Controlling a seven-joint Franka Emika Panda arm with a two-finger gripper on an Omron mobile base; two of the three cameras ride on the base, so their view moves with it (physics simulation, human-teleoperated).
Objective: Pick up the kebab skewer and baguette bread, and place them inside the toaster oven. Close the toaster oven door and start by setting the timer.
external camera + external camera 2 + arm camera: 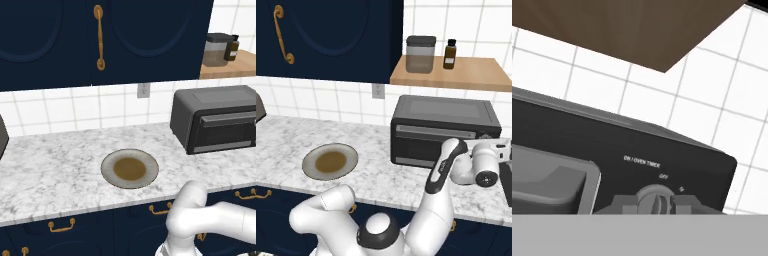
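Arm is reaching fwd to the toaster oven's [446,131] right front, gripper [654,202] w/ fingers narrowly set pinching around timer knob [655,199].

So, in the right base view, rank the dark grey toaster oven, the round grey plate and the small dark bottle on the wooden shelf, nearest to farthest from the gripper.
Gripper sits at the oven's right end.
1. Dark grey toaster oven: right beside it.
2. Small dark bottle: above, on the wooden shelf.
3. Round grey plate: far left on the counter.

Light: bright, even, flat rendering, no clear source.
Shadows: faint and soft.
Glare: mild sheen on the plate [130,168].
Sharpness: base views clear; hand view slightly soft.
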